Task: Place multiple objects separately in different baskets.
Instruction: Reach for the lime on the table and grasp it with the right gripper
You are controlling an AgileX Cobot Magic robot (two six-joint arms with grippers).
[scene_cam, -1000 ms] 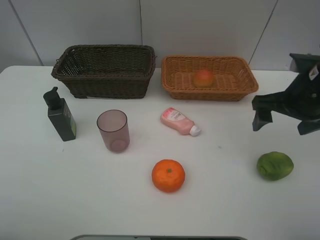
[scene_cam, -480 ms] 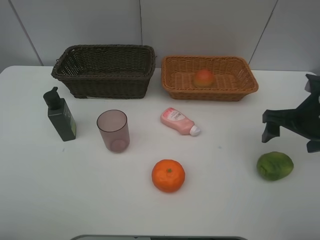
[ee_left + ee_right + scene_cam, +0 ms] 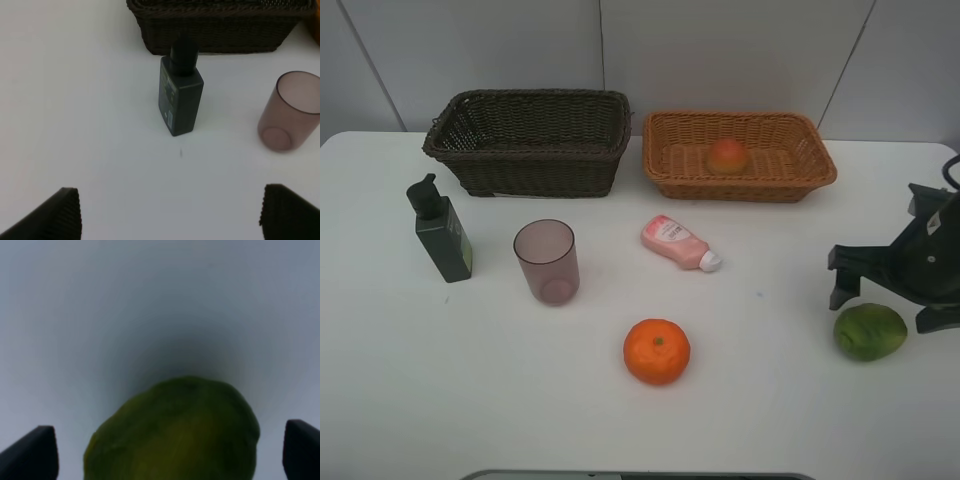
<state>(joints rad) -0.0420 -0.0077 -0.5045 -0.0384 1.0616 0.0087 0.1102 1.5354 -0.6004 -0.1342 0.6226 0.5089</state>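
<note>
The right gripper point(image 3: 887, 308) hangs low at the right edge of the white table point(image 3: 770, 420), directly over the green fruit point(image 3: 870, 333). Its jaws are spread wide. In the right wrist view the fruit point(image 3: 175, 435) sits between the two dark fingertips point(image 3: 31, 452) with bare table showing on either side, so nothing is gripped (that view is blurred, and whether the gripper is touching the fruit's top cannot be told).

The left gripper point(image 3: 170, 215) appears only in its own wrist view. Its jaws are also wide apart and hold nothing. It hovers over bare table short of the dark green pump bottle point(image 3: 180, 97).

At the back of the table two woven baskets stand side by side, close but apart. The dark brown, deeper basket point(image 3: 535, 170) is on the left. The light tan, shallower basket point(image 3: 740, 188) is on the right and has the red-orange peach point(image 3: 727, 155) lying in it.

The pump bottle point(image 3: 444, 237) stands upright in front of the dark basket's left end. The translucent mauve cup point(image 3: 547, 262) stands upright to its right, apart from it. The pink tube point(image 3: 678, 243) lies on its side near the middle of the table, in front of the gap between the baskets, with its white cap pointing toward the front right. The orange point(image 3: 657, 351) sits nearer the front edge, below the tube and well apart from the green fruit.
</note>
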